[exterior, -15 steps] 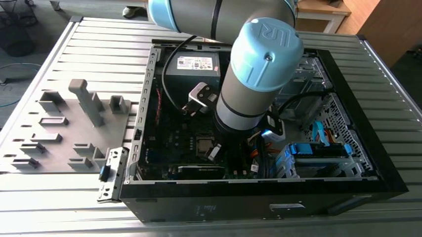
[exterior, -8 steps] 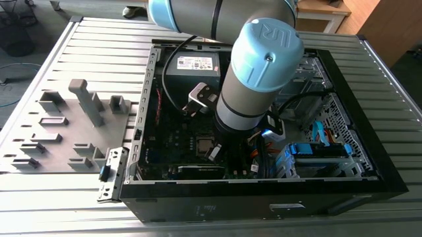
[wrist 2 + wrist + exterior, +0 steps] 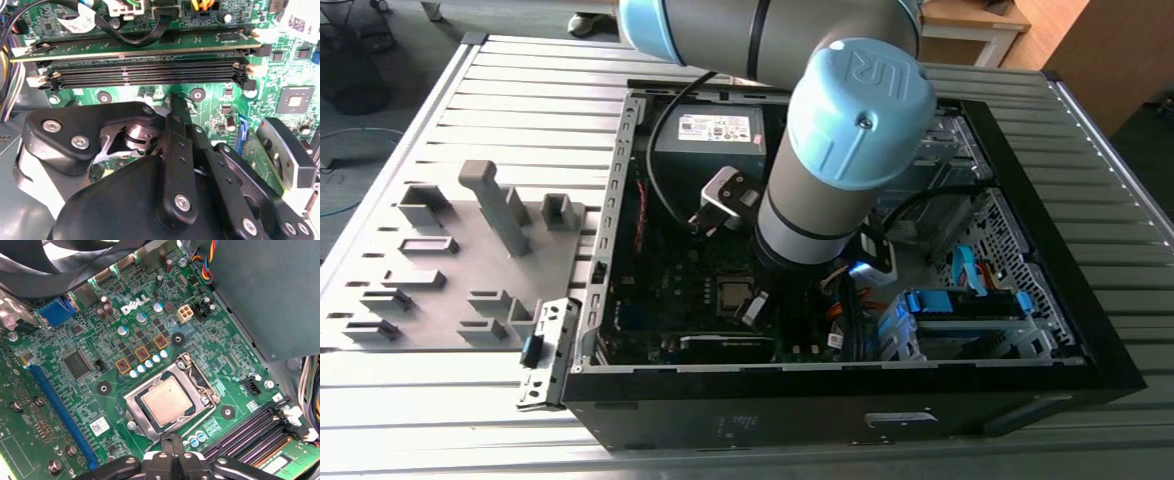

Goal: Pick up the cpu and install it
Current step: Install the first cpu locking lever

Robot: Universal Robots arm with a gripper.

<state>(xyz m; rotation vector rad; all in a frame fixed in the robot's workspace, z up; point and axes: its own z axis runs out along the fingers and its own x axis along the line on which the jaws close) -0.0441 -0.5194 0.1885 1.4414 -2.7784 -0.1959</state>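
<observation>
Grey-silver cpu [image 3: 166, 401] seated in socket [image 3: 131, 410], just beyond gripper [image 3: 172, 442].

The cpu [image 3: 166, 400] shows a dull, matt metal face inside a shinier metal socket frame [image 3: 135, 406] on the glossy green motherboard [image 3: 210, 340], the gripper [image 3: 172, 107] is matt black, and the worktop [image 3: 520, 80] is ribbed grey metal.

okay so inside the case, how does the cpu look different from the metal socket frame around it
In the first wrist view, the cpu is a plain, dull silver-beige square with a smooth solid face, while the socket frame is brighter, shinier metal, open in the middle. The cpu is smaller and sits inside the frame, which surrounds it and has a screw at one corner. Both are square and lie flat on the motherboard.
</observation>
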